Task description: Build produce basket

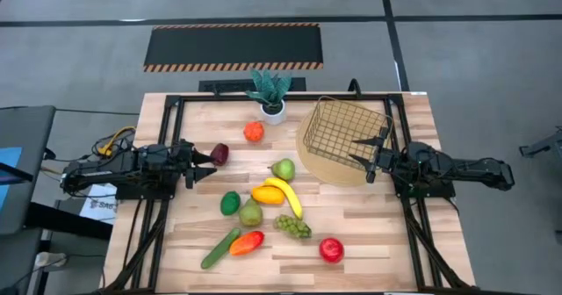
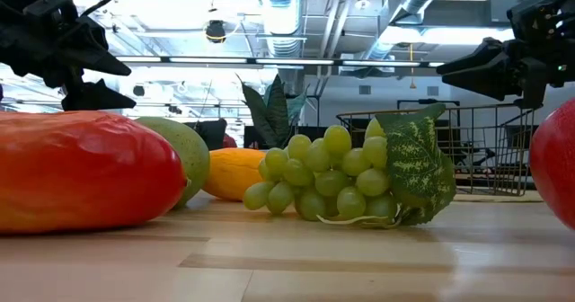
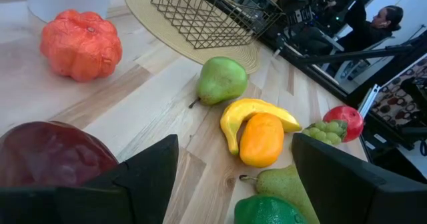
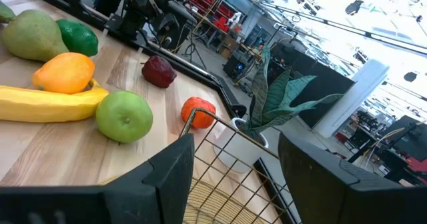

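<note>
The produce lies loose on the wooden table: a purple plum (image 1: 219, 153), an orange-red pepper (image 1: 254, 131), a green pear (image 1: 283, 169), a banana (image 1: 287, 196), grapes (image 1: 294, 226), a red apple (image 1: 331, 249), a cucumber (image 1: 219, 248) and others. The gold wire basket (image 1: 347, 133) stands at the far right with its bottom on a round tan mat (image 1: 314, 161). At the table's left edge my left gripper (image 1: 209, 164) hangs open just beside the plum (image 3: 53, 157), above the table. My right gripper (image 1: 371, 153) is open too, over the basket's right rim (image 4: 213, 121), clear of it.
A spiky green plant in a white pot (image 1: 270, 95) stands at the far edge, between the pepper and the basket. Bare wood shows along the near edge and at the near right corner (image 1: 395, 242). A person (image 3: 383, 17) sits beyond the table.
</note>
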